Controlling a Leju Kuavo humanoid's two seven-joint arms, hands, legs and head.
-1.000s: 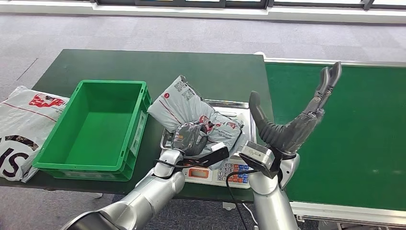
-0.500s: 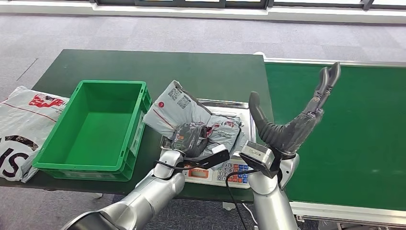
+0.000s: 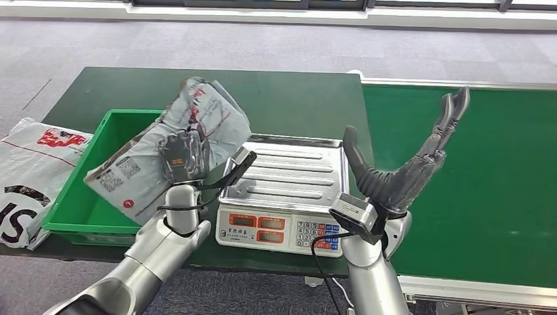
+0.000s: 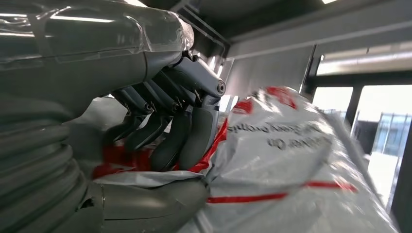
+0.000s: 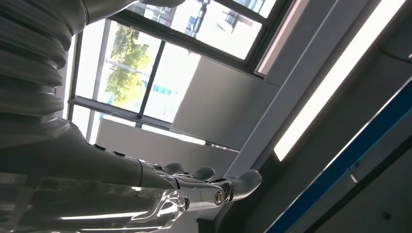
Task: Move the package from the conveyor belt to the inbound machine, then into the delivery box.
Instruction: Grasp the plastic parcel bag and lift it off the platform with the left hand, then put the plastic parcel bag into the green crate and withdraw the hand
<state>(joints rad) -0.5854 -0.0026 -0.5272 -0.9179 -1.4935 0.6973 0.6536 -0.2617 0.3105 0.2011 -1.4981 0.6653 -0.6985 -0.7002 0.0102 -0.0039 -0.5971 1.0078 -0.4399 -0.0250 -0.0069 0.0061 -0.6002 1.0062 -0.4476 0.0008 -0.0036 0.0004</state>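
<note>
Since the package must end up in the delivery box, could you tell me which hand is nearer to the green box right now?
Left. The left hand grips the package right over the green box, while the right hand is raised, open, above the conveyor belt, beyond the scale.

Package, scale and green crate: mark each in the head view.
package (image 3: 141, 161), head view, grey wrap left of the left hand (image 3: 186, 152) gripping it
scale (image 3: 289, 172), head view, bare ribbed steel pan
green crate (image 3: 82, 211), head view, near inner wall

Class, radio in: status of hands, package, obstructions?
Left hand grips package, raised over green box. Right hand open above belt. Scale bare.
</note>
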